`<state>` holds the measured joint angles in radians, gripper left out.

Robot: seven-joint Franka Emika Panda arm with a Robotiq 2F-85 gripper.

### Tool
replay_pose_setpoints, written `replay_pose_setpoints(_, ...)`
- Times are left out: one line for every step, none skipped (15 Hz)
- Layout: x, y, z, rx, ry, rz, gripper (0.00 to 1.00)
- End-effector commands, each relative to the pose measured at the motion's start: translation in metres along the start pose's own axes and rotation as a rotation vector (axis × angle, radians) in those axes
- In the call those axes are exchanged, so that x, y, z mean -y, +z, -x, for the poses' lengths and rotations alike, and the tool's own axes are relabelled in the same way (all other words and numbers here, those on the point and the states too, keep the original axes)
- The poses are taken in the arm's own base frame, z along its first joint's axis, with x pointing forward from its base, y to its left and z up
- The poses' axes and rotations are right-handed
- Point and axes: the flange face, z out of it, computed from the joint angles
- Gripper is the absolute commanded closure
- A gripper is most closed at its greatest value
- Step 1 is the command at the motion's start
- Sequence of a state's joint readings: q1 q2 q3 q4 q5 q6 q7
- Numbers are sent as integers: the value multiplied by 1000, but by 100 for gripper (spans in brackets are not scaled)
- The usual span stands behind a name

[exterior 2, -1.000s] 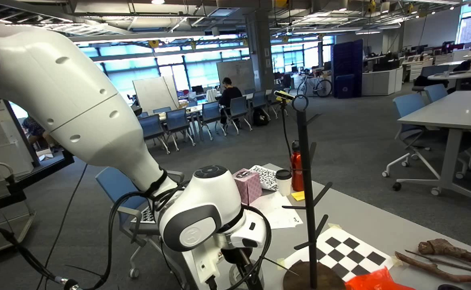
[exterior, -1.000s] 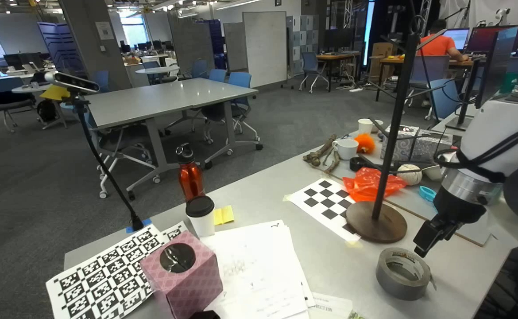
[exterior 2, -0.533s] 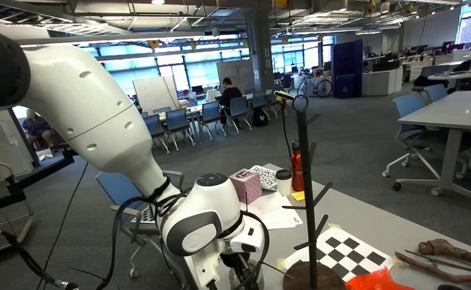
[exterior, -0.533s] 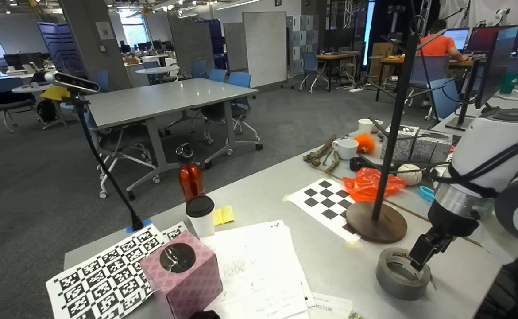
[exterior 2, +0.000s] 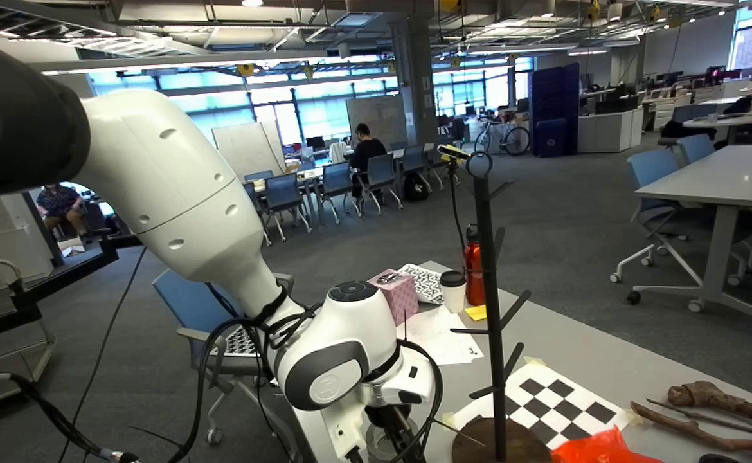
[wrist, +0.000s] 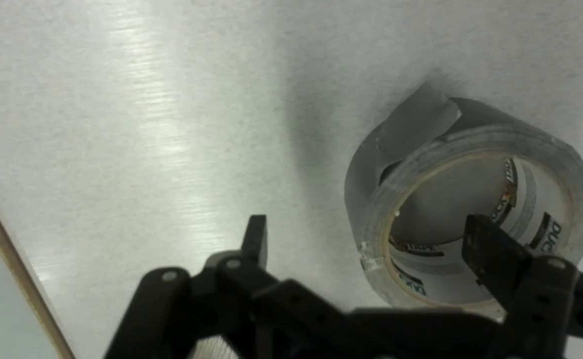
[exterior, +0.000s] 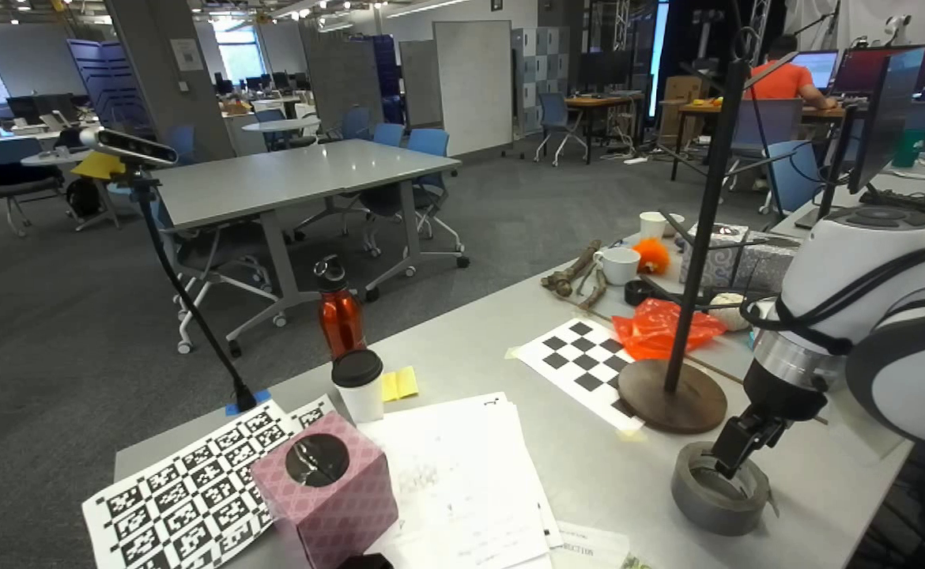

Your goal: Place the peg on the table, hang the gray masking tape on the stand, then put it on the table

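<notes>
Two fingers point(wrist: 491, 254), your jaws spread wide, gripping nothing: one over the hole of the gray masking tape point(exterior: 715, 510), one outside its wall. It lies flat on the surface point(exterior: 605, 482) near the stand point(exterior: 702, 237), apart from its base.

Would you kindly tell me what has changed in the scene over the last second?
The tool, open, has come lower. In an exterior view it has shifted left over the gray masking tape, one finger now showing against the hole. Nothing has been taken hold of or let go. The gray masking tape, the stand and the checkerboard sheet have stayed put.
</notes>
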<state>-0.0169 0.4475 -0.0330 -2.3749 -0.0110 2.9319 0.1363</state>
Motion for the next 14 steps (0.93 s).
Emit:
replay_pose_setpoints(-3, 10, -11, -10, -1, -9, 3)
replay_pose_setpoints(-5, 12, -11, -8, 2, -10, 9)
replay_pose_setpoints(-6, 14, -11, -5, 5, -10, 15)
replay_pose_setpoints(-8, 15, -11, -2, 8, -10, 32)
replay_pose_setpoints(-9, 17, -11, 0, 11, -9, 39)
replay_pose_setpoints(-11, 18, -11, 2, 15, -9, 49)
replay_pose_setpoints(-12, 18, -11, 2, 20, -9, 56)
replay_pose_setpoints(-14, 18, -12, 3, 25, -9, 64)
replay_pose_setpoints(-15, 19, -12, 3, 32, -10, 71)
replay_pose_setpoints(-16, 18, -13, 2, 37, -9, 78)
replay_pose_setpoints(-16, 18, -13, 2, 41, -8, 87)
replay_pose_setpoints(-17, 17, -13, 3, 44, -5, 94)
replay_pose_setpoints(-18, 16, -12, 4, 45, 0, 100)
replay_pose_setpoints(-18, 15, -11, 4, 45, 5, 100)
